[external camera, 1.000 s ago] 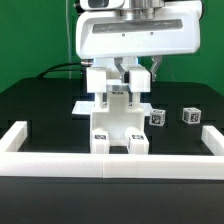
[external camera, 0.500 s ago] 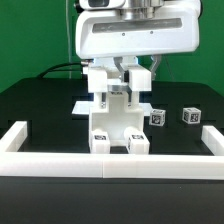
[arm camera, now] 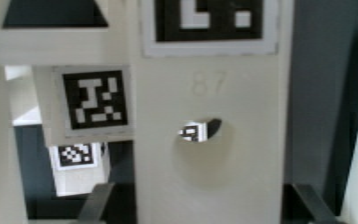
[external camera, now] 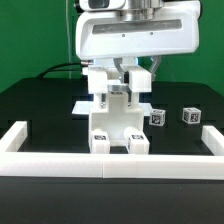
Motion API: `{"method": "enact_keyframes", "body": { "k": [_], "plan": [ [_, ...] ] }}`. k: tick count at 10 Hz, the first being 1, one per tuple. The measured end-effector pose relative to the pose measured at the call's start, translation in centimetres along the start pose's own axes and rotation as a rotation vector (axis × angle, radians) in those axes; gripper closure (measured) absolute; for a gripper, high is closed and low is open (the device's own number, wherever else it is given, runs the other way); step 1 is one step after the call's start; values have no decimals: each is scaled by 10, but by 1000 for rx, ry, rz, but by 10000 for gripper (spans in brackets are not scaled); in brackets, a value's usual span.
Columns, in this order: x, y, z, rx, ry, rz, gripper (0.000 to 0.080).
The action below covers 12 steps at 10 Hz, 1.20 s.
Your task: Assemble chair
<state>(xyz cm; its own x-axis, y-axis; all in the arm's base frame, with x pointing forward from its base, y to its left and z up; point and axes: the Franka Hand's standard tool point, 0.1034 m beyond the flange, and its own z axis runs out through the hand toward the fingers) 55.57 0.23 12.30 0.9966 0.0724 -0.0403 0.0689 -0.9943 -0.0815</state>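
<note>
The partly built white chair (external camera: pixel 119 128) stands in the middle of the black table, two tagged blocks at its foot. My gripper (external camera: pixel 129 84) hangs right over it, shut on a level white post (external camera: pixel 127 97) of the chair. In the wrist view that post (arm camera: pixel 211 170) fills the space between my two dark fingers (arm camera: pixel 101 203), which press on both of its sides. A tag (arm camera: pixel 208 22) sits on the far end of the post, and another tagged chair piece (arm camera: pixel 94 98) lies beside it.
Two small loose tagged blocks (external camera: pixel 157 117) (external camera: pixel 190 115) lie on the exterior view's right of the chair. A flat white strip (external camera: pixel 84 106) lies behind the chair on the left. The low white border rail (external camera: pixel 110 163) runs along the front, with raised ends at both sides.
</note>
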Motion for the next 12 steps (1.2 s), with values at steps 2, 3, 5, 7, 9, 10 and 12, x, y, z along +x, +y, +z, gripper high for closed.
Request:
{"method": "enact_keyframes", "body": {
  "k": [2,3,5,7,9,10,12],
  "plan": [
    [0,-3,0,-1,0,-5,509],
    [0,-4,3,-1,-3,-5,509],
    [-1,-3,5,-2,-7,-7,509],
    [-1,-3,6,-2,-7,-7,509],
    [-1,-3,6,-2,-8,-7,509],
    [-2,-2,6,-2,-9,-7,509],
    [-2,0,6,-2,-9,-5,509]
  ]
}}
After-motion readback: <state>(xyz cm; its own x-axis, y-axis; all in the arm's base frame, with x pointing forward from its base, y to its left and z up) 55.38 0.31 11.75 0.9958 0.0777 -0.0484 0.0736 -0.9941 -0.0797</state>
